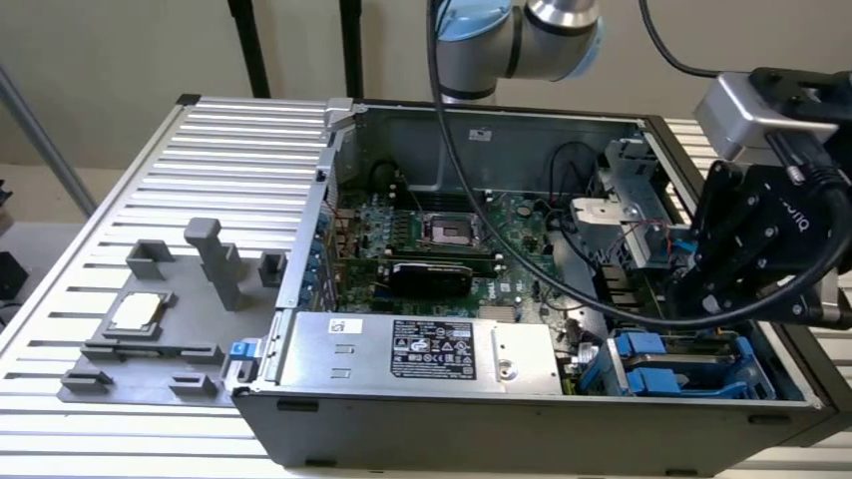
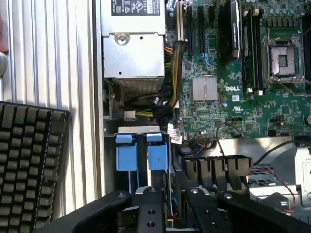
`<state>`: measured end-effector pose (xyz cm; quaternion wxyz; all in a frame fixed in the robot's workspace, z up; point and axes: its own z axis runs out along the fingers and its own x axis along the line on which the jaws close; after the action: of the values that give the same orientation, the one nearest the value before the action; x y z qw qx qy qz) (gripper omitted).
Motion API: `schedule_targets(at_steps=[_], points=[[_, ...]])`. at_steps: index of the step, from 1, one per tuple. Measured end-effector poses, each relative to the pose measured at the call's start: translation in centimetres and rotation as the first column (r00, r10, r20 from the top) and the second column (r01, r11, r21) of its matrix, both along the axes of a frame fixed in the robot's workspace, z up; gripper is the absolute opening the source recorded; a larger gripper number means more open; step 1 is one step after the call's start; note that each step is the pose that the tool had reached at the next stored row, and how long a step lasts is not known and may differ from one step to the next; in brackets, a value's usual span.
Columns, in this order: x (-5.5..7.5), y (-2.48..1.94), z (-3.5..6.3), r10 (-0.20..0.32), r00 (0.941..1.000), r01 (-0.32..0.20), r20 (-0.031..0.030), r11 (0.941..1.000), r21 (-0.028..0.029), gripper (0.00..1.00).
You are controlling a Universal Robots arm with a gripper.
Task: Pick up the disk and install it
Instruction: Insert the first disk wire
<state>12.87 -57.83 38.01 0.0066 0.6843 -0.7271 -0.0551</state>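
pincer (image 1: 692,284) over PC case (image 1: 533,399), exterior view's right side, above drive bay | fingers state: can't tell, nothing seen held | disk (image 2: 141,155) w/ blue rails seated in bay slot, next to PSU box (image 1: 426,349) | mobo (image 2: 233,102) exposed | case sits on slatted table (image 1: 120,419)

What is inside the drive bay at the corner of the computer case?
Two blue rails stand side by side in the bay, carrying the disk. The gripper and cables cover the bay's rear, so the disk's body is hidden.
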Motion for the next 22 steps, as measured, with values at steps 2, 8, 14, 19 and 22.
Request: schedule_targets(at_steps=[2,8,14,19,22], points=[[0.1,0.26,0.16,0.000,1.0000,0.000,0.0002,1.0000,-0.0002,0.25],[0.7,0.61,0.22,0.000,1.0000,0.000,0.0004,1.0000,0.0027,0.27],[1.7,1.15,0.24,0.000,1.0000,0.000,0.0004,1.0000,0.0035,0.45],[2.6,2.22,0.24,0.000,1.0000,0.000,0.0004,1.0000,0.0019,0.45],[3.1,2.83,0.25,0.000,1.0000,0.000,0.0004,0.9999,-0.0102,0.45]])
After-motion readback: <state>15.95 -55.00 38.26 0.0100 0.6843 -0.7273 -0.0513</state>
